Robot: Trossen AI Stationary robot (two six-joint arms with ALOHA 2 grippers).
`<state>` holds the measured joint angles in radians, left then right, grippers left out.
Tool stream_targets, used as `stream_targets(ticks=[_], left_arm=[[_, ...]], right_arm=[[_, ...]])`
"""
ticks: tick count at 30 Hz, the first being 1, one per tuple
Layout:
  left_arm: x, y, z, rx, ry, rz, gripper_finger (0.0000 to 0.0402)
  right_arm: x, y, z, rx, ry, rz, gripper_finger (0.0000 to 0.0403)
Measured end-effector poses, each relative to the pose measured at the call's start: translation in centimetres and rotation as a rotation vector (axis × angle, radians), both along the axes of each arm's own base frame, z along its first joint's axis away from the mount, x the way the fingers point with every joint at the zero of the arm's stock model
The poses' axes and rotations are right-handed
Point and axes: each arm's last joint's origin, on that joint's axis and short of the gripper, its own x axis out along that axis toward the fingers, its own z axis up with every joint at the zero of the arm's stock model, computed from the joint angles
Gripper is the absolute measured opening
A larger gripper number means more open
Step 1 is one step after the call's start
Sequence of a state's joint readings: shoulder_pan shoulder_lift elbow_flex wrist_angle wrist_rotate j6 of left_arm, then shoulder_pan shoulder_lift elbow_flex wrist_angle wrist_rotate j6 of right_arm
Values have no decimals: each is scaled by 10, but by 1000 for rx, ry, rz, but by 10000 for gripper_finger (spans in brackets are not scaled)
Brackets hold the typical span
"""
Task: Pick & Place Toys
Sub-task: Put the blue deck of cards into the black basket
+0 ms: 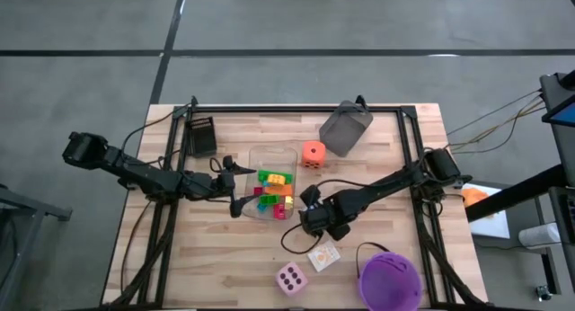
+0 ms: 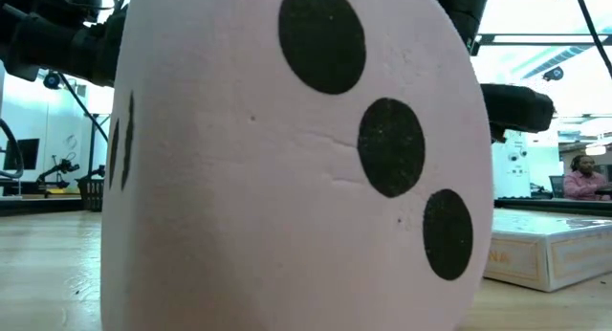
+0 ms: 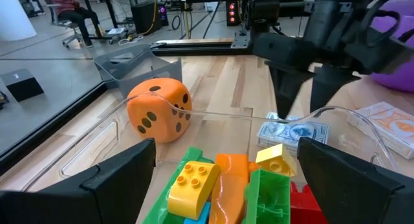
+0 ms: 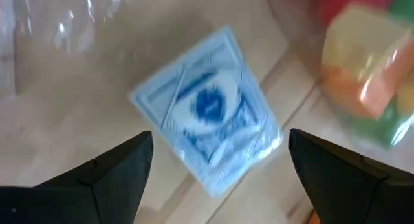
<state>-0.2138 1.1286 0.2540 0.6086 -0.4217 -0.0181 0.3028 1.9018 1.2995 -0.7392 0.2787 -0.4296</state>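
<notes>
Green, yellow, orange and red bricks [image 1: 274, 192] lie in a clear tray [image 1: 286, 153] at the table's middle; they also show in the left wrist view [image 3: 220, 185]. A blue-backed card pack [image 4: 207, 130] lies flat on the table by the tray's right side. My right gripper [image 4: 217, 175] is open, points down and hovers just above the pack [image 3: 294, 130]. My left gripper [image 3: 236, 185] is open and level at the tray's left side, facing the bricks. An orange dotted die [image 1: 313, 154] sits beyond the tray. A pink dotted die [image 1: 290, 278] sits near the front edge.
A grey bin [image 1: 345, 127] stands at the back. A purple bucket [image 1: 389, 279] stands at the front right, with a white card box [image 1: 323, 256] beside it. The pink die [image 2: 287, 159] fills most of the low view. Black frame rails [image 1: 409, 158] run along both table sides.
</notes>
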Motion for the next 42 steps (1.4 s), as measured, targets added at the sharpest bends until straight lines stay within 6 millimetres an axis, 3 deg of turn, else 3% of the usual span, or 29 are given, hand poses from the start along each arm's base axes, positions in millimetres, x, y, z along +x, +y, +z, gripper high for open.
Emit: stream_targets(ticks=[19, 28, 36, 42], left_arm=[[0, 0, 0, 2, 0, -1, 376], [0, 0, 0, 3, 4, -1, 376], [0, 0, -1, 1, 6, 0, 376], [0, 0, -1, 0, 7, 0, 376]], right_arm=[[12, -16, -11, 62, 52, 180, 357], [1, -15, -15, 118, 152, 28, 357], [-7, 2, -20, 136, 192, 42, 357], [-11, 2, -23, 131, 210, -14, 345]])
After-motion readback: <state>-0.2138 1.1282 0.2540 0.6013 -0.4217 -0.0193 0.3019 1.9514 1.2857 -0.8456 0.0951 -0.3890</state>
